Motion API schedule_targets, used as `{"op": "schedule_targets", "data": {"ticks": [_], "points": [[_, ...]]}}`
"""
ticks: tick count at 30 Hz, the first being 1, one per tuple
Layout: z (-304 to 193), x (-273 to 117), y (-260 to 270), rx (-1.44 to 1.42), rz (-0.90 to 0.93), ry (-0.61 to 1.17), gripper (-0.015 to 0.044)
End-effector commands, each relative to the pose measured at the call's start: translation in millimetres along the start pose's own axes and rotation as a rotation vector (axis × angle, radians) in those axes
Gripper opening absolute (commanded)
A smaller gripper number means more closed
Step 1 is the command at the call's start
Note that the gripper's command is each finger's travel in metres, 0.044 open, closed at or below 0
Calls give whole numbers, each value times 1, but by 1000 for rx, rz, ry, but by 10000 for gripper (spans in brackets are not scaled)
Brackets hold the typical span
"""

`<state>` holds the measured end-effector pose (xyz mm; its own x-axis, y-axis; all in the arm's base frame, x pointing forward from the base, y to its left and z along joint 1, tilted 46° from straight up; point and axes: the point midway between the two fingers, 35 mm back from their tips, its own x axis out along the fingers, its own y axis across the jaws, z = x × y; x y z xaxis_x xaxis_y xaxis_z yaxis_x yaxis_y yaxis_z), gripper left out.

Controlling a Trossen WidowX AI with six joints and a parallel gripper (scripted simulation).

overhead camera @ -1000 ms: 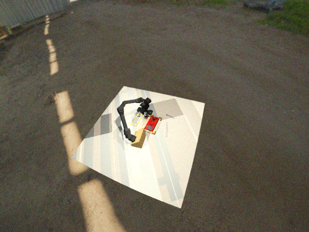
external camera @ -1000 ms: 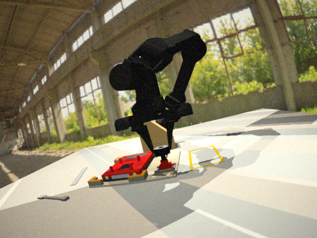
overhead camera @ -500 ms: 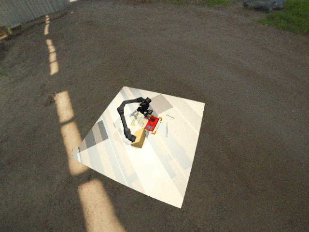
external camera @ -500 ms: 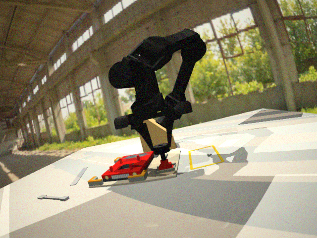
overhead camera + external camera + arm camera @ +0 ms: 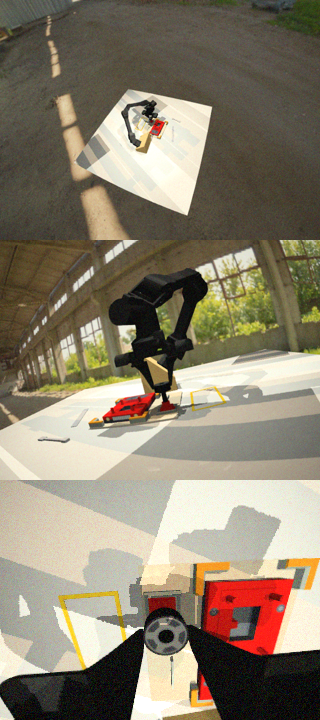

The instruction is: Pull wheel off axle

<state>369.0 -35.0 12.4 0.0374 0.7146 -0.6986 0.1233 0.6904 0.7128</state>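
Note:
The gripper (image 5: 162,386) (image 5: 166,630) points down and is shut on the black wheel with a grey hub (image 5: 162,388) (image 5: 166,649). The wheel is level at the top end of the upright black axle (image 5: 164,397); whether the axle's tip is still inside the hub cannot be told. The axle stands on a red base (image 5: 166,406) (image 5: 162,603), part of which shows behind the wheel in the wrist view. The marked area, a yellow outline (image 5: 138,123) (image 5: 209,406) (image 5: 90,595), lies beside the axle, to its right in the exterior view and left in the wrist view.
A red car body (image 5: 158,127) (image 5: 142,405) (image 5: 270,642) with upright pegs lies close beside the axle, between orange-and-grey corner brackets (image 5: 96,422). A tan block (image 5: 144,144) (image 5: 158,371) stands near the arm's base. Two flat grey pieces (image 5: 53,439) (image 5: 79,418) lie beyond the car.

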Motion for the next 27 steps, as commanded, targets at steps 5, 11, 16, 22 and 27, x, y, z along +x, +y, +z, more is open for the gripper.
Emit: {"op": "schedule_targets", "data": {"ticks": [5, 11, 16, 22, 27], "points": [[1, -4, 0, -8, -5, -3, 0], [1, -6, 0, -7, -4, -4, 0], [1, -8, 0, -7, -4, -4, 0], [1, -20, 0, -7, -5, -4, 0], [-2, -43, 1, -6, -5, -4, 0]]}}
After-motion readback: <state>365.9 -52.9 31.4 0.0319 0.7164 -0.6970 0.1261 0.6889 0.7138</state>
